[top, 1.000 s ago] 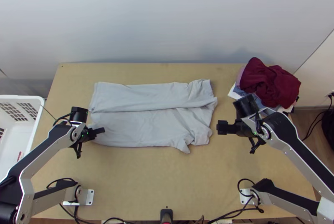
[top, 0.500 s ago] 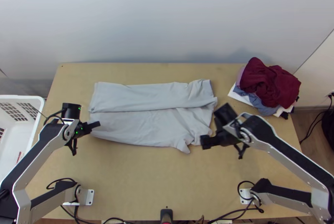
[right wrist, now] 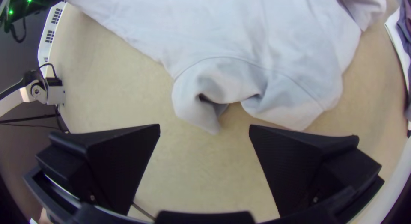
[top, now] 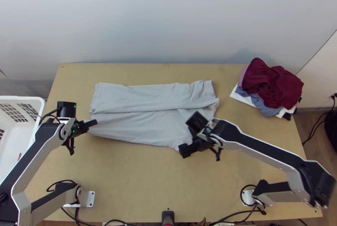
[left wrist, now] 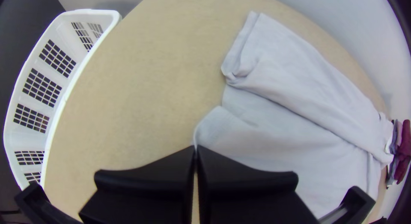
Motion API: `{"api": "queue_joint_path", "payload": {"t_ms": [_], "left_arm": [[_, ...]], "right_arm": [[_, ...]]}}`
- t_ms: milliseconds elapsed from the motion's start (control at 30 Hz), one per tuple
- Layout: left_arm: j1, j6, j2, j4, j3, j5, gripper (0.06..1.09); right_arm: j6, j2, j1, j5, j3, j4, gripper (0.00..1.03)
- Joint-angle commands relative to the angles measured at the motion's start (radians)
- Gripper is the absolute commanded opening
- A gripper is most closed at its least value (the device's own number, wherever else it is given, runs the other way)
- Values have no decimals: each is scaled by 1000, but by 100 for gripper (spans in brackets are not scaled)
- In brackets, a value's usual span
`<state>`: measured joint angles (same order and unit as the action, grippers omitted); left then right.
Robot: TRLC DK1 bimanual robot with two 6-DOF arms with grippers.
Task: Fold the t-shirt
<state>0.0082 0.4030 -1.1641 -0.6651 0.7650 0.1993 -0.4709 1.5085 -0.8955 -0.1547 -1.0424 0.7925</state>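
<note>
From the top, the left fingers (top: pixel 91 123) pinch a corner of the shirt (top: pixel 139 129), which stretches from them across the bench (top: pixel 126 175), one side folded in; the right fingers (top: pixel 184 150) are at its near edge. Left wrist view: tips closed on cloth. Right wrist view: tips wide apart, bunched shirt just beyond.

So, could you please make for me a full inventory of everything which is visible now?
T-shirt: one, pale grey, partly folded on table
Clothes pile: one, maroon on top, far right corner
Basket: one, white, left of table
Table: one, light wood, centre
Wall: pale, behind table
Cables: several, black, near edge and right floor
Fixture: one, black, near edge
Arms: two, silver and black, near corners
Left gripper: one, black, at shirt's left edge
Right gripper: one, black, at shirt's near edge
</note>
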Motion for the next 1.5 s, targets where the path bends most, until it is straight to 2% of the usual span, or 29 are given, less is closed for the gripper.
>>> {"api": "queue_joint_path", "payload": {"t_ms": [0,200,233,267,400,567,800,1133,1467], "left_arm": [[7,-3,0,9,0,2,10],[9,-4,-5,9,-6,2,10],[9,-4,-6,9,-6,2,10],[9,-4,-6,9,-6,2,10],[13,-10,-5,9,-6,2,10],[27,-23,-5,9,-6,2,10],[35,-24,20,1,0,2,10],[38,-26,86,-1,10,-6,10],[33,-50,-55,127,123,-31,10]], "right_arm": [[-3,110,-48,-2,-19,-72,85],[2,151,-52,18,-7,-102,83],[2,156,-52,20,-5,-113,77],[2,157,-52,35,-4,-124,67],[69,163,-63,92,-18,-154,13],[69,163,-66,95,-15,-144,3],[69,99,-60,153,-2,-42,3],[100,-47,76,152,-79,90,3],[118,84,185,152,-269,79,3]]}}
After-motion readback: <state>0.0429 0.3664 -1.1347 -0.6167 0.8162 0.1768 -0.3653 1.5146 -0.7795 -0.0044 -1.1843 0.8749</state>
